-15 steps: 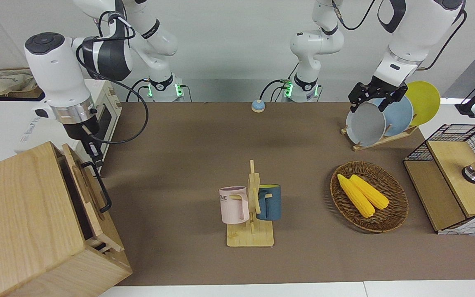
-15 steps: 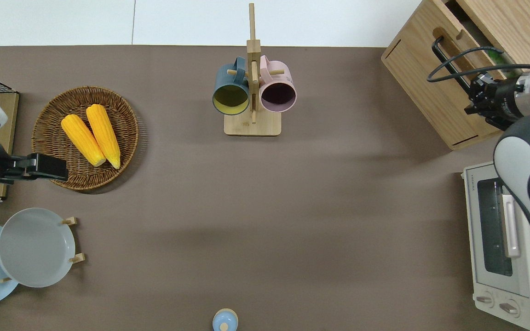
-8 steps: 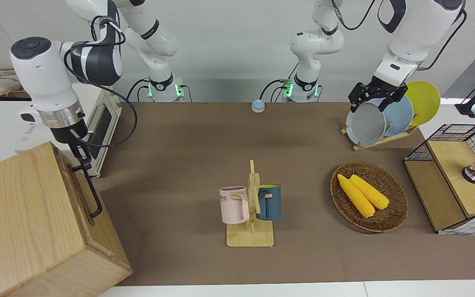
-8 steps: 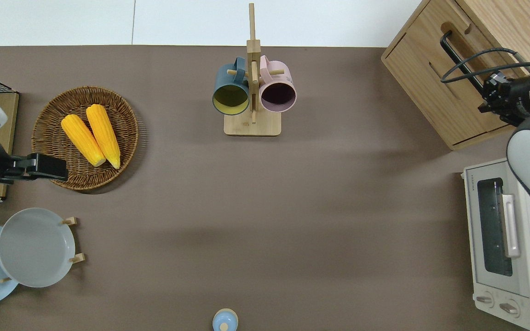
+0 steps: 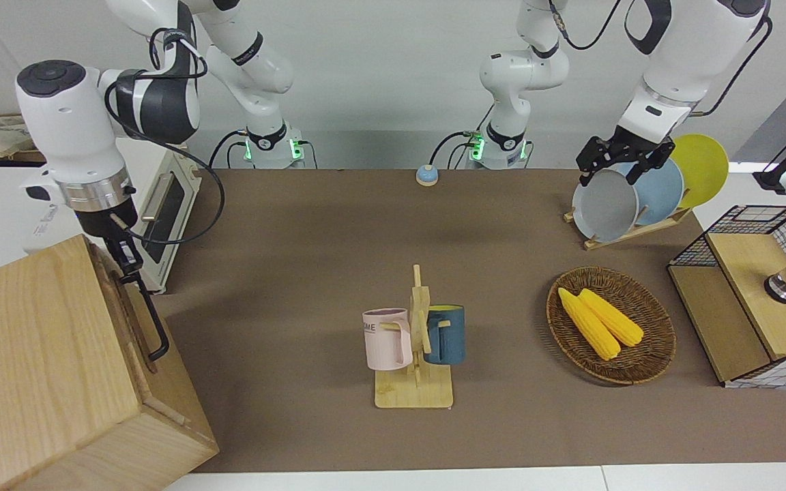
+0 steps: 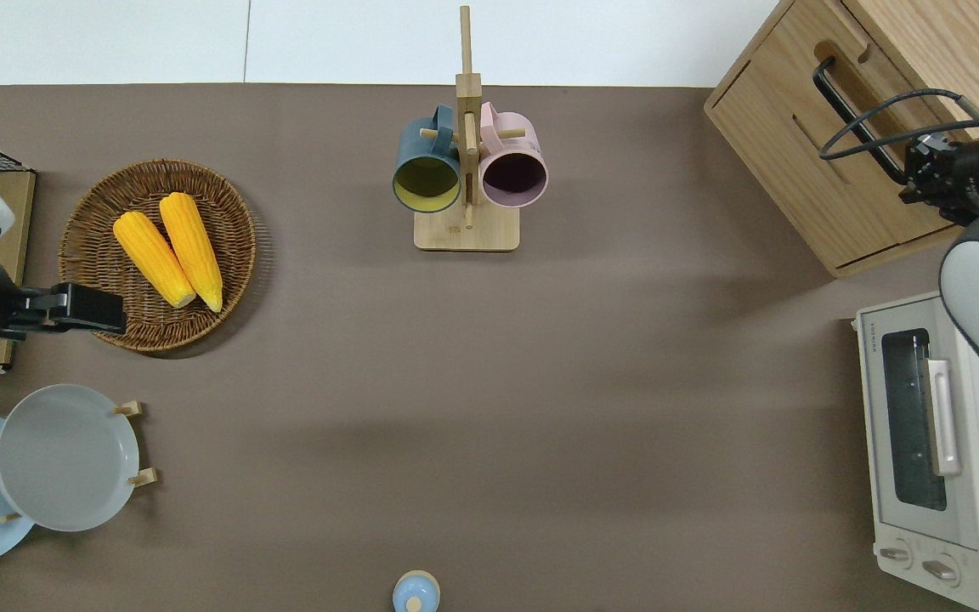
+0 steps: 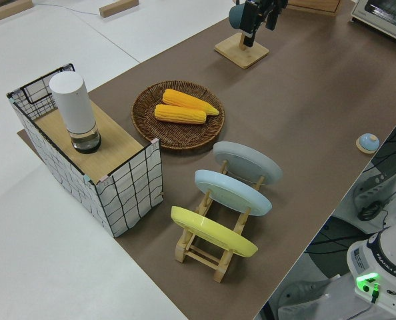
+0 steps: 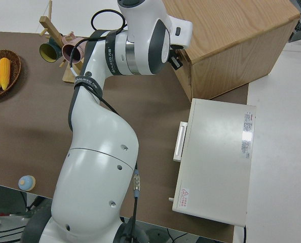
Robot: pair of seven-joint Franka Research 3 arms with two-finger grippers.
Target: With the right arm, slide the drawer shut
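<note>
Drawer (image 5: 135,320), gaping a second ago, is now sitting flush in the cabinet (image 5: 45,368); the right hand (image 5: 130,268) is resting at its handle (image 5: 151,317), grip unclear. The closing looks complete.

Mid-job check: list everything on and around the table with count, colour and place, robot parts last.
drawer: one, pale wood with a black bar handle, shut flush in the cabinet.
cabinet: one, pale wood, right arm's end of the table.
toaster oven: one, white, nearer to the robots than the cabinet.
mug rack: one, wood, mid-table, holding a pink mug and a blue mug.
basket: one, brown wicker, holding two yellow corn cobs.
plate rack: one, wood, with grey, blue and yellow plates.
mesh cabinet: one, wood and wire, left arm's end, a white cylinder on top.
bell: one, blue, near the arms' bases.
right gripper: black, at the drawer handle's end.
left gripper: black, parked.
</note>
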